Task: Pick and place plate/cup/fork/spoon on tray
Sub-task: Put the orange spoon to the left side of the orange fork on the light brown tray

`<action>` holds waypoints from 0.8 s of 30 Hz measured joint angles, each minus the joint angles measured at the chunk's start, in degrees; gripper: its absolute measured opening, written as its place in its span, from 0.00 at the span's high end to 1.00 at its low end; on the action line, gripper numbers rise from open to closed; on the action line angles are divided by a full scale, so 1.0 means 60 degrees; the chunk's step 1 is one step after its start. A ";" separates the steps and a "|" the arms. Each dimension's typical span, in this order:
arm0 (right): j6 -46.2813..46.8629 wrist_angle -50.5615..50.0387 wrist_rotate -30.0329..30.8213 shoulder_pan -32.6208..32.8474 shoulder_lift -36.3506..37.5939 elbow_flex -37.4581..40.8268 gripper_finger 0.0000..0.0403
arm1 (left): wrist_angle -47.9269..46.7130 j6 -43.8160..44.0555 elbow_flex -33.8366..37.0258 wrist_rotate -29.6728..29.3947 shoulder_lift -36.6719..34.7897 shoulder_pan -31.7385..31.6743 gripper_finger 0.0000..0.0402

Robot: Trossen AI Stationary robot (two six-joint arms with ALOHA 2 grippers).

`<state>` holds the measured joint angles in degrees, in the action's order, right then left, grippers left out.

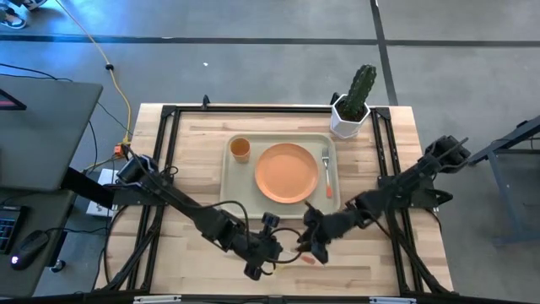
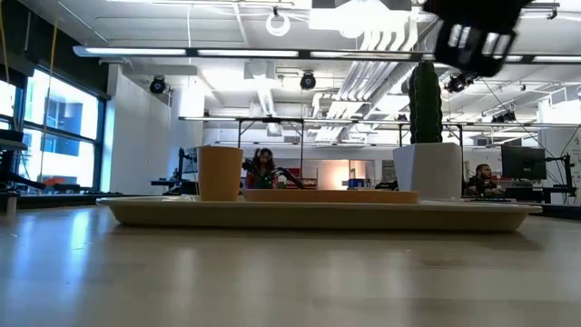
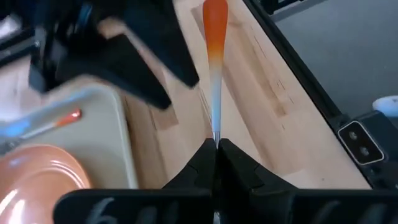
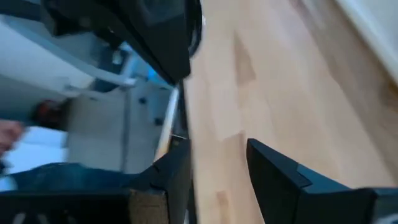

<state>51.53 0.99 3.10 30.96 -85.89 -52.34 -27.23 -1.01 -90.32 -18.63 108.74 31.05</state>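
Step in hand: the spoon (image 3: 214, 68), the last piece off the tray, is being handled near the front edge of the bench (image 1: 194, 160), in front of the tray.
Left tool (image 3: 216, 148): pinching the spoon at its metal neck, fingers pressed together on it, the orange-red handle sticking out ahead over the wood.
Right tool (image 4: 217, 163): spread, holding nothing, hovering just beside the left tool in the high view; it looks placed to receive the spoon or has let it go, and I cannot tell which.
Next move, as I judge it: the spoon must be carried to the tray and laid in a free strip, probably beside the fork, low and level so it does not bounce off the rim.
Tray (image 1: 278, 203): beige, in the middle of the bench, behind both tools.
In the tray: the plate (image 1: 287, 172) in the centre; the cup (image 1: 240, 149) upright in the far left corner; the fork (image 1: 326, 169) along the right edge, just beside the plate.
Not in the tray: the spoon only.
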 joint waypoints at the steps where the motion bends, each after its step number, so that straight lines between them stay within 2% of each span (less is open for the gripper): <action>1: 0.0000 0.0170 -0.0381 -0.0180 0.0000 0.0000 0.64 | -0.0090 -0.0160 -0.0074 0.0004 -0.0006 -0.0026 1.00; 5: -0.0022 0.0840 -0.1770 -0.0721 0.0000 0.0000 0.66 | -0.0410 -0.0729 -0.0133 0.0007 -0.0006 -0.0159 1.00; 9: -0.0155 0.0832 -0.2262 -0.1210 0.0000 0.0000 0.70 | -0.0531 -0.1158 -0.0133 0.0007 -0.0006 -0.0441 1.00; 18: -0.0169 0.0405 -0.2596 -0.1962 0.0000 0.0000 0.80 | -0.0494 -0.1871 -0.0133 0.0004 -0.0006 -0.0931 1.00; 24: -0.0074 0.0016 -0.2639 -0.1996 0.0002 -0.0006 0.94 | -0.0512 -0.2134 -0.0133 0.0066 -0.0006 -0.1061 1.00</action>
<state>51.09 1.09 -12.73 18.98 -85.88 -52.37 -30.30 -13.81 -91.11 -18.24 108.71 24.69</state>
